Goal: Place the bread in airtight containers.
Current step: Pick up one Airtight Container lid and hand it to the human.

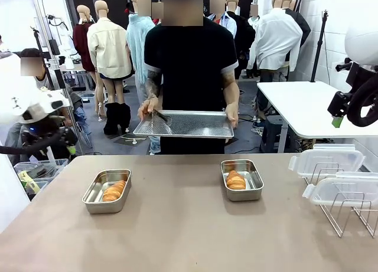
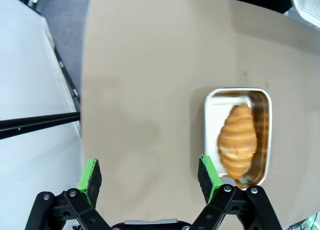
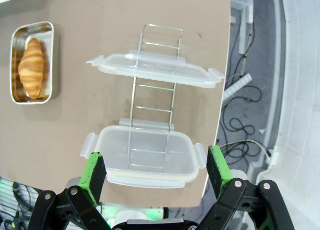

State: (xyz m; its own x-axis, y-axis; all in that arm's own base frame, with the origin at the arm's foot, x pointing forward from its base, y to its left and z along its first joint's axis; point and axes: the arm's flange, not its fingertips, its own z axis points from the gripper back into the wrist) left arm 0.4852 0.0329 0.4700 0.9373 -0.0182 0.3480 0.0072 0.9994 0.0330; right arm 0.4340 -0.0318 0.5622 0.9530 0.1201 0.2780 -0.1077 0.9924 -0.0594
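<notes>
Two airtight containers stand open on the brown table, each holding one piece of bread. The left container holds a golden roll, and the right container holds another. My left gripper hovers open and empty above the table, with the left container and its bread off to one side of its fingers. High over the table's right end, my right gripper is open and empty above two clear lids. The right container with its bread lies farther off.
A person stands at the far side holding a large perforated steel tray with tongs on it. The clear lids rest on a wire rack at the table's right edge. A white table stands behind.
</notes>
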